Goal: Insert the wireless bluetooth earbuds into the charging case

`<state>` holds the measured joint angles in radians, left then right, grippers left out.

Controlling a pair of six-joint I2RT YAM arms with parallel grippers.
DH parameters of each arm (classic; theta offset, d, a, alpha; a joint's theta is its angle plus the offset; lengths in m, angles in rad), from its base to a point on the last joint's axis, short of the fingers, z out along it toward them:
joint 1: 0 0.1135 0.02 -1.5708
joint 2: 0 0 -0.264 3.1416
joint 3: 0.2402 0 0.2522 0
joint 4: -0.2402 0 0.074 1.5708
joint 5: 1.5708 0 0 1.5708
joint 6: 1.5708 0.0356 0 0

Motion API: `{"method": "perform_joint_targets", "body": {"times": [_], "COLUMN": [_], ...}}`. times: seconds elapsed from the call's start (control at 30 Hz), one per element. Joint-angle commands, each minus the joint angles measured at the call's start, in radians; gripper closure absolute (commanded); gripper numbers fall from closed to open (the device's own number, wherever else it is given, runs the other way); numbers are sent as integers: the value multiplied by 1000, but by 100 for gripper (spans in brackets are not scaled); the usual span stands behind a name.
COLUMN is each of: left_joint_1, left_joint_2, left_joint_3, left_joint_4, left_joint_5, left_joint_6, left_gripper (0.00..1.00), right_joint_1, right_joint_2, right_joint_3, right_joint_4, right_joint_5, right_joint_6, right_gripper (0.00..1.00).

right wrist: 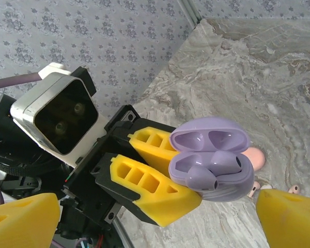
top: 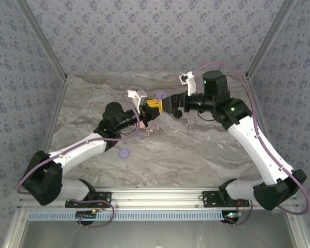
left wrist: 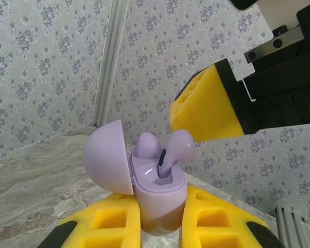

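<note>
K: Over the far middle of the bench (top: 196, 150) — left claw (left wrist: 160, 225) status?

M: Clamped tight on the lavender charging case (left wrist: 159, 199). Its yellow fingers (left wrist: 217, 222) press both sides, the case is held up off the bench, and the lid (left wrist: 107, 157) is swung open.

K: Earbuds?

M: The left wrist view gives two lavender ones in the case. The low earbud (left wrist: 145, 144) sits next to the lid. The tilted earbud (left wrist: 178, 144) has its stem down in its well and its head above the rim. The right wrist view looks in from the other side. There I make out two earbuds (right wrist: 219, 168) lying across the lower half, plus the two hollows inside the lid, which the left wrist view hides.

K: Right claw (top: 164, 102)?

M: Jaws spread wide, nothing between them. One yellow finger (left wrist: 206, 111) hangs just above the tilted earbud; touching or not — cannot tell.

K: On the bench itself?

M: The right wrist view shows a pale pink rounded thing (right wrist: 256, 157) just behind the case, partly hidden, with small pale pieces (right wrist: 294, 189) near it. The top view adds a lavender disc (top: 124, 153) lying apart, nearer the left arm.
</note>
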<state>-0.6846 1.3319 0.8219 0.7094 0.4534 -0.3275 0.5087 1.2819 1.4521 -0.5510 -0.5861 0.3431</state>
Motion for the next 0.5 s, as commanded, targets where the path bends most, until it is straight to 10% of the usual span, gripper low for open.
{"method": "perform_joint_targets", "body": {"times": [0.0,0.47], "left_joint_1": [3,2], "left_joint_2": [-5,-11], "left_joint_3": [27,26], "left_joint_4": [38,30], "left_joint_5": [18,16], "left_joint_6": [-7,-7], "left_gripper": [100,100], "right_joint_1": [17,44], "right_joint_2": [7,26], "right_joint_3": [43,54], "right_joint_4": [-17,-27], "right_joint_5": [6,3], "right_joint_6": [-23,-33], "right_gripper": [0,1]}}
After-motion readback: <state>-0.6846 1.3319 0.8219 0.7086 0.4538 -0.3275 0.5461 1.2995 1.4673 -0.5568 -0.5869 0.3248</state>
